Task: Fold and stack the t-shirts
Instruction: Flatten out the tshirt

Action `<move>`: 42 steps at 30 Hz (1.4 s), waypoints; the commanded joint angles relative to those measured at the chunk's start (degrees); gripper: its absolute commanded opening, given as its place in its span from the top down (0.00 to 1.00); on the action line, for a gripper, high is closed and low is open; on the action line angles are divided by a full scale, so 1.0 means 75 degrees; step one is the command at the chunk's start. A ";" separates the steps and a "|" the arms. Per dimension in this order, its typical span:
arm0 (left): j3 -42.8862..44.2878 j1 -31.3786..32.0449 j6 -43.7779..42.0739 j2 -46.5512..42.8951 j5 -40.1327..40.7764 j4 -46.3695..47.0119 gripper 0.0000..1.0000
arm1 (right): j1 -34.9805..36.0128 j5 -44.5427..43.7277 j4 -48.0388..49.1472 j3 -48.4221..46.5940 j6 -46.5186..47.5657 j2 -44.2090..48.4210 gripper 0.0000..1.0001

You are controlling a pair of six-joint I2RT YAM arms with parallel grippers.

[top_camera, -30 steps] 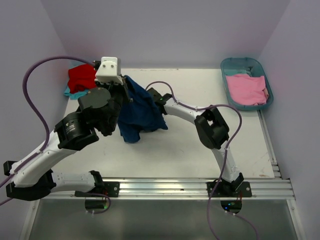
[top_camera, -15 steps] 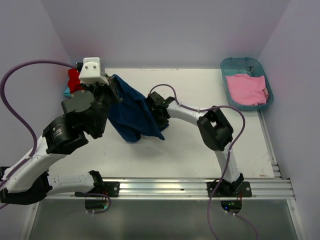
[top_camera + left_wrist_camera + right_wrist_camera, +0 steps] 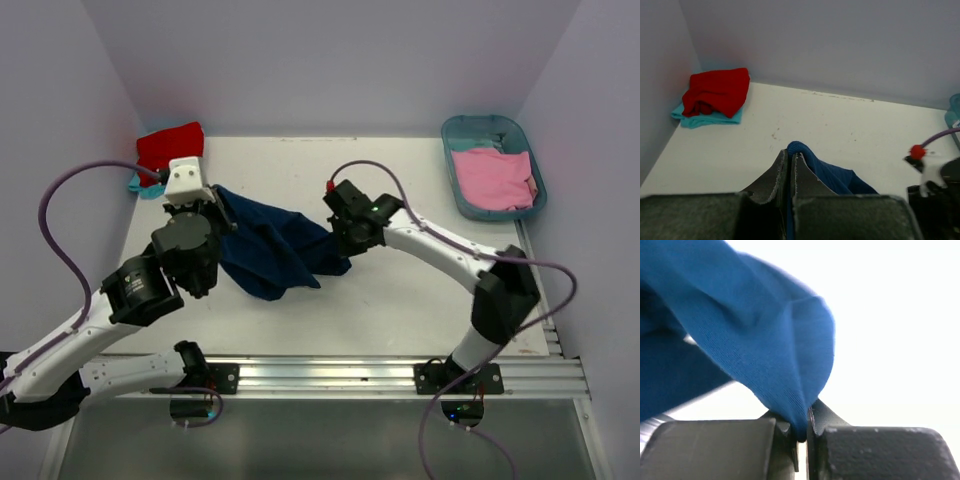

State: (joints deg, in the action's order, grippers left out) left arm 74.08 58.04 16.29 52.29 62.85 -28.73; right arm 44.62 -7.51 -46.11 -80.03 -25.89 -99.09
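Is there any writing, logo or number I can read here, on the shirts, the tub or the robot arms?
None can be read in any view. The navy shirt, red shirt, pink shirt and tub show plain colour only. The left arm and right arm show no legible label.

White table bears a teal t-shirt and a tub.

No text, label, brand, number or sign can be read in any view.

The navy t-shirt is matt, finely knitted cloth (tub: smooth plastic).
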 commanded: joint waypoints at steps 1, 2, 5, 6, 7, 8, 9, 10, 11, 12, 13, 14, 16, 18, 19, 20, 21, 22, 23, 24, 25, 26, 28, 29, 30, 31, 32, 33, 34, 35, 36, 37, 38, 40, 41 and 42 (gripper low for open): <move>-0.0958 -0.0145 0.1317 -0.0748 0.1087 0.0655 1.00 | -0.0008 -0.1037 -0.0987 -0.0297 0.0053 0.1632 1.00; -0.1157 -0.0168 0.1505 -0.1005 0.1414 0.0620 1.00 | -0.0008 -0.1189 -0.1337 -0.0368 0.0077 0.1842 1.00; -0.1790 -0.0192 0.2501 -0.1253 0.1744 0.0049 1.00 | -0.0055 -0.1752 -0.1924 -0.0696 0.0089 0.2406 1.00; -0.1966 -0.0204 0.2816 -0.1219 0.1757 -0.0233 1.00 | -0.0067 -0.1869 -0.2043 -0.0847 0.0089 0.2500 1.00; -0.2014 -0.0204 0.3632 -0.1172 0.1734 -0.0607 1.00 | -0.0078 -0.2137 -0.2160 -0.0930 0.0077 0.2686 1.00; -0.2049 -0.0238 0.4092 -0.0974 0.1617 -0.1423 1.00 | -0.0136 -0.2232 -0.2323 -0.1001 0.0077 0.2735 1.00; -0.2085 -0.0297 0.4538 -0.0833 0.1535 -0.1837 0.99 | -0.0160 -0.2326 -0.2371 -0.1071 0.0089 0.2816 1.00; -0.2120 -0.0344 0.5378 -0.0704 0.1267 -0.2235 0.97 | -0.0195 -0.2362 -0.2395 -0.1083 0.0089 0.2852 1.00; -0.2155 -0.0472 0.5746 -0.0459 0.1137 -0.2878 0.97 | -0.0265 -0.2420 -0.2453 -0.1083 0.0100 0.2922 1.00; -0.2248 -0.0554 0.6074 -0.0352 0.1031 -0.3151 0.97 | -0.0301 -0.2432 -0.2466 -0.1060 0.0100 0.2934 1.00; -0.2319 -0.0625 0.6773 -0.0293 0.0821 -0.3409 0.97 | -0.0336 -0.2444 -0.2454 -0.1037 0.0124 0.2946 1.00; -0.2424 -0.0742 0.6920 -0.0258 0.0703 -0.3516 0.97 | -0.0394 -0.2502 -0.2442 -0.0978 0.0124 0.2946 1.00; -0.2927 -0.0766 0.6723 -0.0374 0.0295 -0.3167 0.94 | -0.0511 -0.2491 -0.2372 -0.0885 0.0182 0.2935 1.00; -0.3510 -0.0766 0.6454 -0.0655 -0.0011 -0.2372 0.95 | -0.0617 -0.2398 -0.2278 -0.0791 0.0217 0.2865 1.00; -0.3712 -0.0766 0.5652 -0.0749 -0.0454 -0.1916 0.90 | -0.0710 -0.2339 -0.2243 -0.0767 0.0252 0.2853 1.00; -0.3865 -0.0778 0.5319 -0.0843 -0.0713 -0.1146 0.84 | -0.0769 -0.2292 -0.2139 -0.0732 0.0276 0.2841 1.00; -0.4179 -0.0778 0.4979 -0.0855 -0.1018 -0.0744 0.77 | -0.0839 -0.2153 -0.2080 -0.0685 0.0334 0.2794 1.00; -0.4345 -0.0778 0.3990 -0.0855 -0.1775 -0.0217 0.56 | -0.0979 -0.2082 -0.2033 -0.0662 0.0370 0.2771 1.00; -0.4463 -0.0778 0.3736 -0.0751 -0.2049 0.0356 0.44 | -0.1039 -0.2023 -0.1928 -0.0638 0.0393 0.2724 1.00; -0.4533 -0.0778 0.3409 -0.0645 -0.2284 0.0478 0.34 | -0.1109 -0.1895 -0.1869 -0.0580 0.0463 0.2666 1.00; -0.4592 -0.0778 0.2953 -0.0540 -0.2913 0.0758 0.12 | -0.1249 -0.1801 -0.1822 -0.0556 0.0487 0.2619 1.00; -0.4628 -0.0778 0.2531 -0.0249 -0.3313 0.1375 0.01 | -0.1308 -0.1719 -0.1740 -0.0510 0.0522 0.2572 1.00; -0.4441 -0.0720 0.1584 0.0290 -0.4330 0.1905 0.00 | -0.1472 -0.1485 -0.1530 -0.0427 0.0569 0.2455 1.00; -0.4359 -0.0650 0.1241 0.0479 -0.4592 0.2025 0.00 | -0.1519 -0.1449 -0.1517 -0.0415 0.0592 0.2396 1.00; -0.4103 -0.0533 0.0959 0.0690 -0.4838 0.2096 0.00 | -0.1555 -0.1402 -0.1505 -0.0427 0.0593 0.2337 1.00; -0.3938 -0.0230 0.0423 0.0901 -0.5247 0.2108 0.00 | -0.1613 -0.1320 -0.1470 -0.0427 0.0593 0.2232 1.00; -0.3762 -0.0053 0.0185 0.1378 -0.5425 0.2027 0.00 | -0.1660 -0.1250 -0.1412 -0.0450 0.0604 0.2173 1.00; -0.3355 0.0146 -0.0107 0.1661 -0.5520 0.1852 0.01 | -0.1672 -0.1214 -0.1399 -0.0474 0.0593 0.2126 1.00; -0.3119 0.0519 -0.0203 0.2233 -0.5602 0.1433 0.01 | -0.1707 -0.1144 -0.1353 -0.0497 0.0604 0.2056 1.00; -0.2931 0.0674 -0.0285 0.2505 -0.5626 0.1243 0.03 | -0.1719 -0.1074 -0.1329 -0.0532 0.0581 0.2021 1.00; -0.2581 0.0849 -0.0355 0.2763 -0.5638 0.1044 0.04 | -0.1719 -0.1038 -0.1317 -0.0567 0.0581 0.1986 1.00; -0.2461 0.1164 -0.0391 0.3172 -0.5591 0.0891 0.09 | -0.1754 -0.1026 -0.1306 -0.0591 0.0581 0.1950 1.00; -0.2390 0.1330 -0.0415 0.3327 -0.5568 0.0750 0.10 | -0.1754 -0.0991 -0.1271 -0.0603 0.0558 0.1915 1.00; -0.2366 0.1844 -0.0520 0.3527 -0.5602 0.0795 0.13 | -0.1801 -0.0956 -0.1235 -0.0614 0.0569 0.1880 1.00; -0.2401 0.1975 -0.0543 0.3702 -0.5661 0.0842 0.13 | -0.1824 -0.0944 -0.1224 -0.0615 0.0592 0.1833 1.00; -0.2471 0.2092 -0.0590 0.3785 -0.5777 0.0889 0.16 | -0.1836 -0.0933 -0.1235 -0.0626 0.0593 0.1821 1.00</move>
State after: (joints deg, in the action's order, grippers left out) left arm 54.54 70.96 15.79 79.40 22.28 -21.12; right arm 31.46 -15.75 -57.14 -83.13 -22.48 -85.23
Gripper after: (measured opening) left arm 0.859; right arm 0.028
